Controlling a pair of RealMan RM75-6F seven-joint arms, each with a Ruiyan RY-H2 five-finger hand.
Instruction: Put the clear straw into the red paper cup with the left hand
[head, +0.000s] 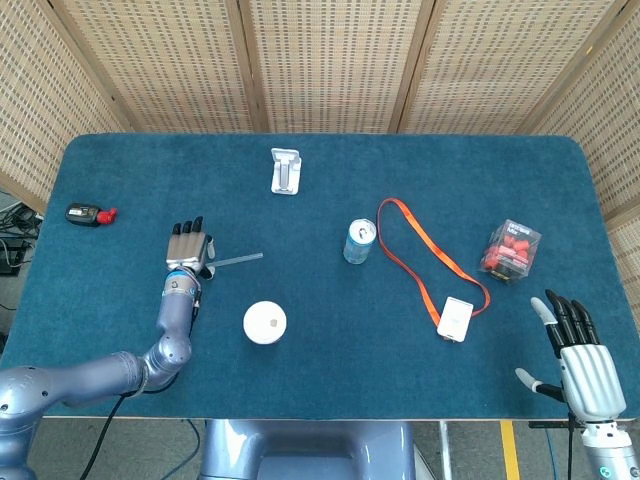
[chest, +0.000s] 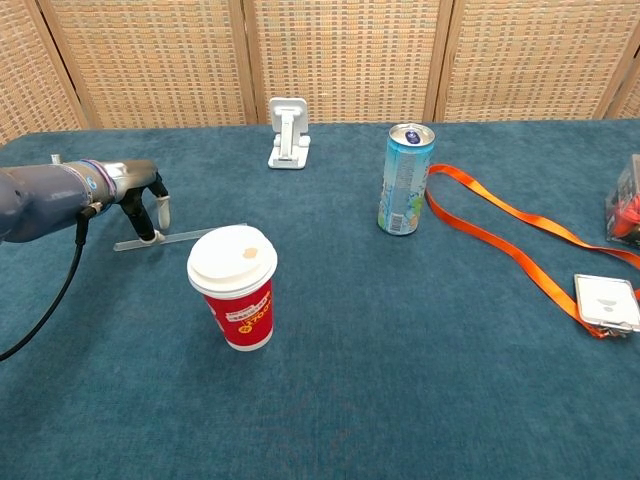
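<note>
The clear straw (head: 236, 261) (chest: 190, 237) lies flat on the blue table, up and left of the red paper cup (chest: 239, 305). The cup stands upright under a white lid (head: 265, 323). My left hand (head: 188, 248) (chest: 140, 195) is over the straw's left end, fingers pointing down. One fingertip (chest: 148, 237) reaches the cloth right at the straw, and the thumb stays apart from it. The straw is not lifted. My right hand (head: 582, 362) hangs at the table's near right corner, fingers spread, holding nothing.
A drink can (head: 359, 241) (chest: 405, 180) stands mid-table, with an orange lanyard (head: 425, 250) and its white card (head: 455, 319) to its right. A white phone stand (head: 285, 170) is at the back, a clear box of red pieces (head: 511, 249) at the right, and a small black-and-red item (head: 88, 214) at the far left.
</note>
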